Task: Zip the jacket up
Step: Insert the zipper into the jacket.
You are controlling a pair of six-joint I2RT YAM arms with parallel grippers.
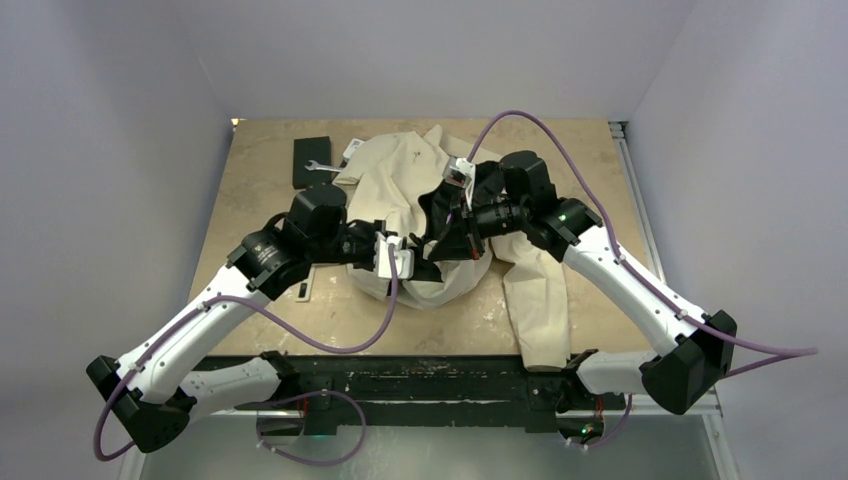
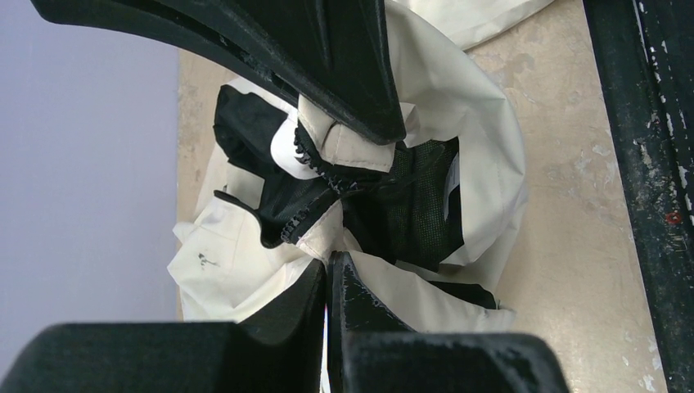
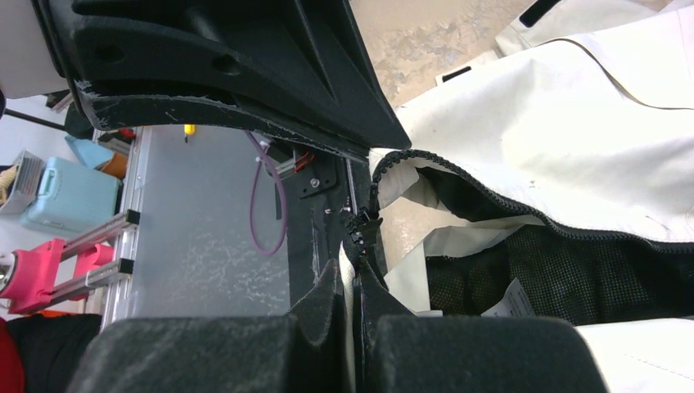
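The cream-beige jacket (image 1: 400, 175) lies crumpled mid-table, front open, black mesh lining showing. My left gripper (image 1: 412, 262) is shut on the jacket's lower front edge; in the left wrist view the fingers (image 2: 329, 274) pinch cream fabric beside a black zipper track (image 2: 315, 168). My right gripper (image 1: 447, 235) is shut on the opposite zipper edge; in the right wrist view its fingers (image 3: 353, 270) clamp the fabric just below the zipper end (image 3: 362, 225), and the toothed track (image 3: 491, 201) runs off right. A white tag (image 3: 511, 303) sits on the lining.
A black flat box (image 1: 311, 160) and a small metal tool (image 1: 322, 167) lie at the back left. A jacket sleeve (image 1: 540, 300) hangs toward the front right edge. Black base rail (image 1: 420, 375) runs along the near edge.
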